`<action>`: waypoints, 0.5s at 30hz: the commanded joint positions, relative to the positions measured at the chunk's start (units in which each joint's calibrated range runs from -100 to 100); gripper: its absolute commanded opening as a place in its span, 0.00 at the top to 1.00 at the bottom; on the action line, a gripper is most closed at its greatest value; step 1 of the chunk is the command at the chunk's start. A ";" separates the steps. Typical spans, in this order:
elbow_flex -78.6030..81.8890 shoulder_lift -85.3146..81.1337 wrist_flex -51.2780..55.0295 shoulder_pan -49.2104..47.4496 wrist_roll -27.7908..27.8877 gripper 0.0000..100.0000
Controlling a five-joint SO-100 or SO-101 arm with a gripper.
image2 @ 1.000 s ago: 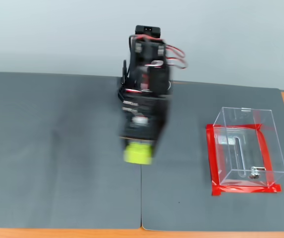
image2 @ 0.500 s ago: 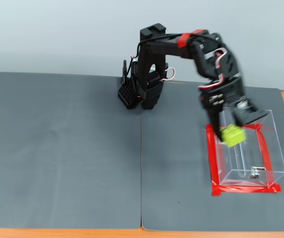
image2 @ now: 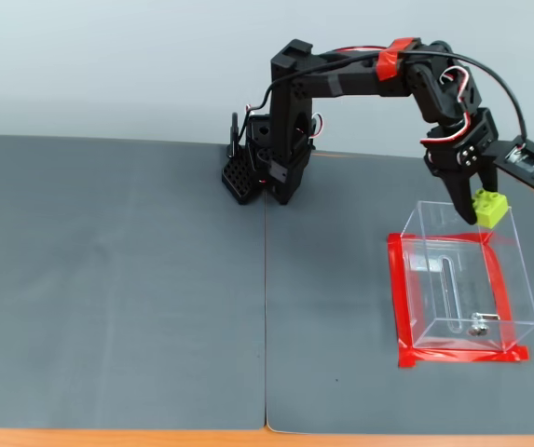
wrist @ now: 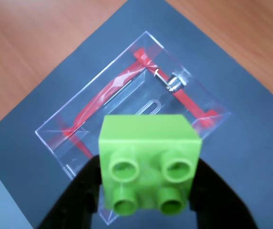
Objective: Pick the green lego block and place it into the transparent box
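Observation:
The green lego block (image2: 490,207) is a lime-green brick with four round studs, held in the air over the far rim of the transparent box (image2: 467,279). My gripper (image2: 481,214) is shut on the block, its black fingers (wrist: 79,191) pressing both sides. In the wrist view the green lego block (wrist: 148,160) fills the lower middle, with the transparent box (wrist: 131,109) below and behind it. A small metal fitting (wrist: 174,82) sits inside the box.
The box stands inside a red tape outline (image2: 403,307) on grey mats (image2: 117,289). The arm's black base (image2: 267,172) is at the back centre. Orange tabletop (wrist: 41,43) shows beyond the mat's edge.
The arm has swung from the mat's centre to the right, carrying the block; since half a second ago it rose and moved back toward the box's far rim.

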 commanded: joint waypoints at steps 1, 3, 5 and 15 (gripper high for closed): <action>-0.59 1.41 -3.06 -0.49 -0.21 0.96; -0.59 2.69 -4.01 -0.49 -0.21 0.96; -0.41 4.04 -4.71 -0.49 -0.21 0.96; -0.41 10.74 -6.01 -0.41 -0.21 0.96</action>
